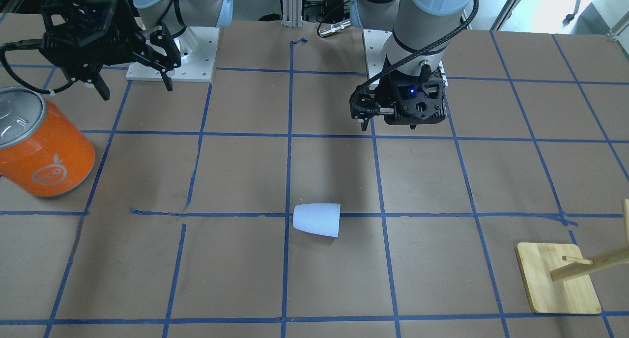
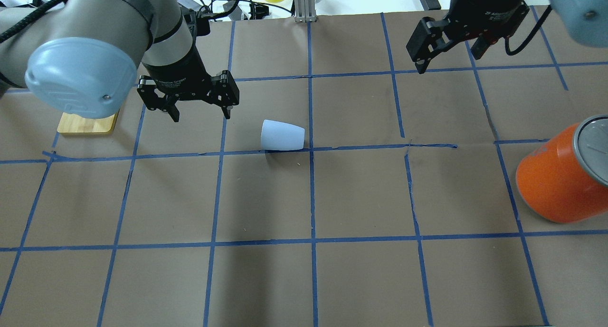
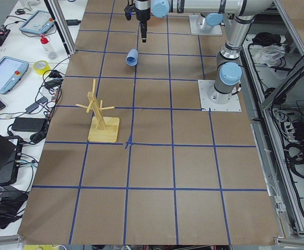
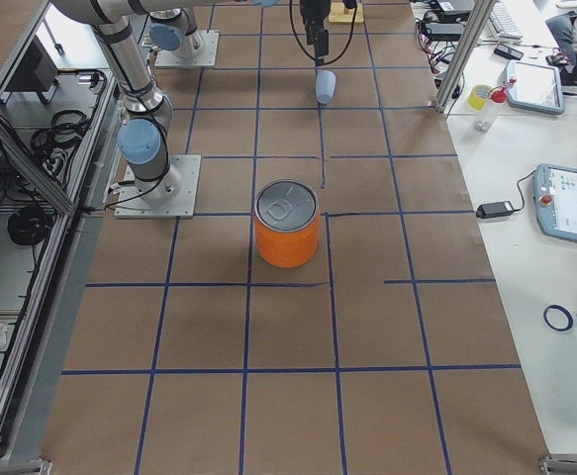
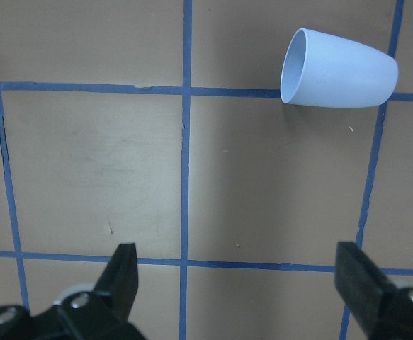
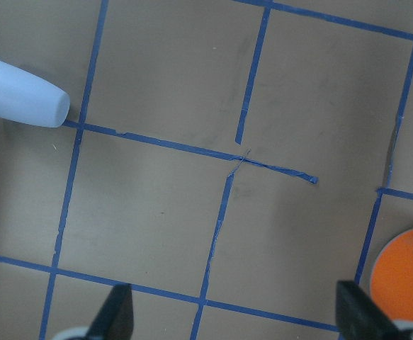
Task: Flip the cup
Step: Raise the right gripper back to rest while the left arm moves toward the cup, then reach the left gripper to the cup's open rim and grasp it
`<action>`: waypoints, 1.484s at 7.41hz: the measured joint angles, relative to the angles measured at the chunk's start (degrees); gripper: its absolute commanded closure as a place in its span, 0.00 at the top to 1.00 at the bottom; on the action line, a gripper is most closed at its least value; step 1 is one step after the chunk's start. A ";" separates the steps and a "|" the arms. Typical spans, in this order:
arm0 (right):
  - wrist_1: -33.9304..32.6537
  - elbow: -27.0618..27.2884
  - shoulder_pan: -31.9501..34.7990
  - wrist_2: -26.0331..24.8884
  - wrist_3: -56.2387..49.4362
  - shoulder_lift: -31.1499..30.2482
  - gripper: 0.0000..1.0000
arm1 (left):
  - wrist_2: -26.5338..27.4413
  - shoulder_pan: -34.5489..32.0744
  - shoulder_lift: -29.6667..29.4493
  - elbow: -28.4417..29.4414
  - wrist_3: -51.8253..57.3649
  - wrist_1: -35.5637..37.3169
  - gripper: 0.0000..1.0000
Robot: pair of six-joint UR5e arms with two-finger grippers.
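Observation:
The cup (image 1: 317, 220) is a small pale blue-white tumbler lying on its side on the brown table, near a blue tape crossing. It also shows in the overhead view (image 2: 282, 135) and the left wrist view (image 5: 337, 69), where its open mouth faces the view's left. The right wrist view shows its closed base end (image 6: 22, 94). My left gripper (image 2: 202, 114) hangs open and empty above the table, just beside the cup on its mouth side; it also shows in the front-facing view (image 1: 388, 127) and its own wrist view (image 5: 240, 273). My right gripper (image 2: 449, 61) (image 6: 236, 312) is open, empty and far from the cup (image 1: 136, 90).
A large orange can (image 2: 560, 175) with a silver top stands on my right side of the table (image 1: 46, 149) (image 4: 286, 233). A wooden peg stand on a square base (image 1: 557, 279) (image 3: 104, 129) stands on my left side, clear of the left arm (image 2: 88, 125).

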 measured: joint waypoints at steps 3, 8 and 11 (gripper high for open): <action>-0.51 -0.40 0.10 -0.06 1.98 -0.18 1.00 | -0.49 0.17 -0.23 -0.43 2.12 1.45 1.00; -0.85 -0.61 0.18 1.14 12.32 0.39 1.00 | -5.23 3.79 -4.70 -0.53 12.57 7.34 1.00; -4.91 0.04 0.20 0.57 14.81 0.72 1.00 | -15.63 4.28 -9.45 -2.09 18.24 15.31 1.00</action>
